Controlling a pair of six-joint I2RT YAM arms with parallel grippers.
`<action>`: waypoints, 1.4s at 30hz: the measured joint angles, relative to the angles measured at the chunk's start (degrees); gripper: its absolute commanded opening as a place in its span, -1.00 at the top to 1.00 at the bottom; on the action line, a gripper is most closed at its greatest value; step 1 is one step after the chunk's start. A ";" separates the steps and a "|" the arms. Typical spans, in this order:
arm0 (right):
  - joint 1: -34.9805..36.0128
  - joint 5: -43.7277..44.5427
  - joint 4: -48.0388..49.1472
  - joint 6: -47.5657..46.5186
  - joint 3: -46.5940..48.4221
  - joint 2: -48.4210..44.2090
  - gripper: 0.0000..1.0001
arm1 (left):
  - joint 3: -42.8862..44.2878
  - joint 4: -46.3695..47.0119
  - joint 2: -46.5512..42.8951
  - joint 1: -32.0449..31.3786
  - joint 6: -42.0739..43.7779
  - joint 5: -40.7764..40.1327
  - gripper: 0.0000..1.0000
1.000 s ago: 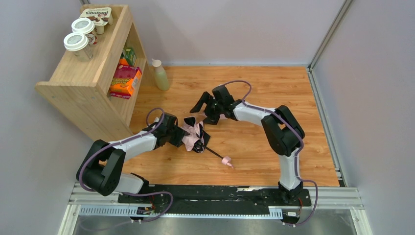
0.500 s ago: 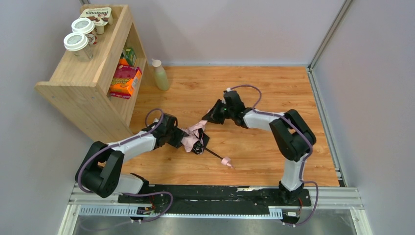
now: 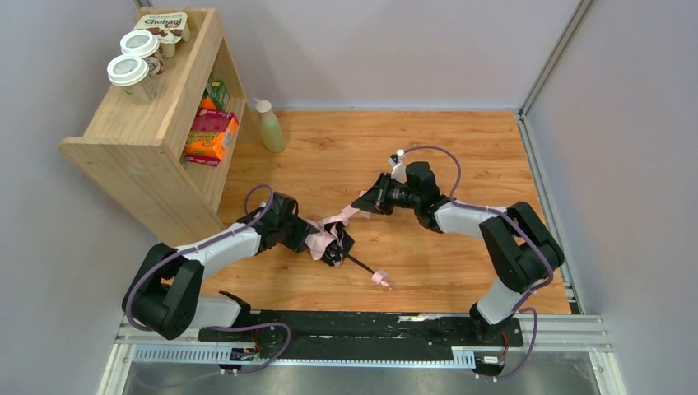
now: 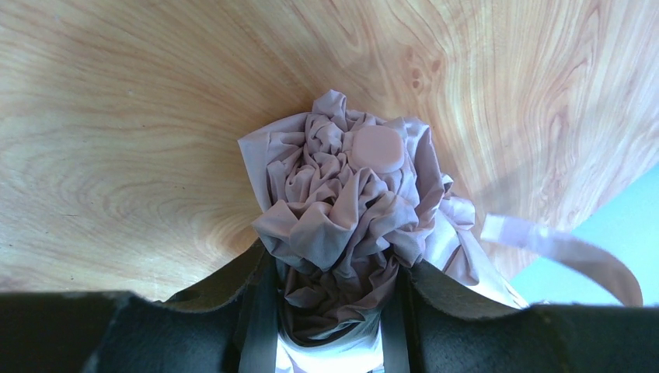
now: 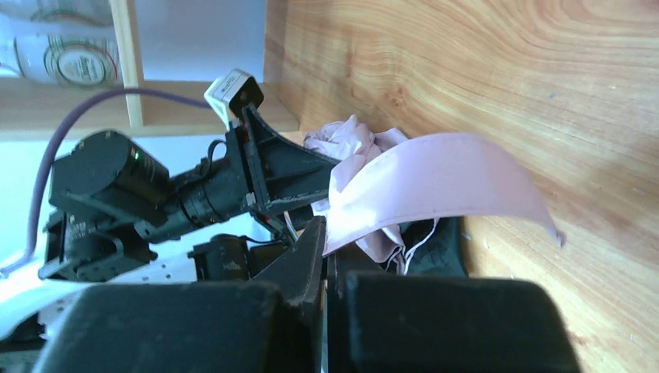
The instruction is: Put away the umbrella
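One desk (image 3: 428, 263) carries everything. Two arms rise from its near edge, the left arm (image 3: 214, 243) and the right arm (image 3: 486, 222). Each ends in one end effector, so two in all: the left end effector (image 3: 313, 239) and the right end effector (image 3: 363, 203).

There is one umbrella (image 3: 331, 240), with one handle (image 3: 381, 277) and one strap (image 3: 346, 216).

One wooden shelf (image 3: 132, 144) stands at the left. Its top bears two lidded cups, the nearer cup (image 3: 130, 76) and the farther cup (image 3: 141, 45), plus one yogurt pack (image 3: 171, 25). Inside sit one green carton (image 3: 217, 90) and a pink-and-orange package (image 3: 211, 136); whether that is one box or two cannot be told.

One bottle (image 3: 270, 127) stands on the desk.
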 measured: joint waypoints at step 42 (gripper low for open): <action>14.71 36.74 -49.20 -45.48 13.99 -10.54 -0.91 | 9.90 -13.31 7.10 -1.05 1.22 -3.04 1.00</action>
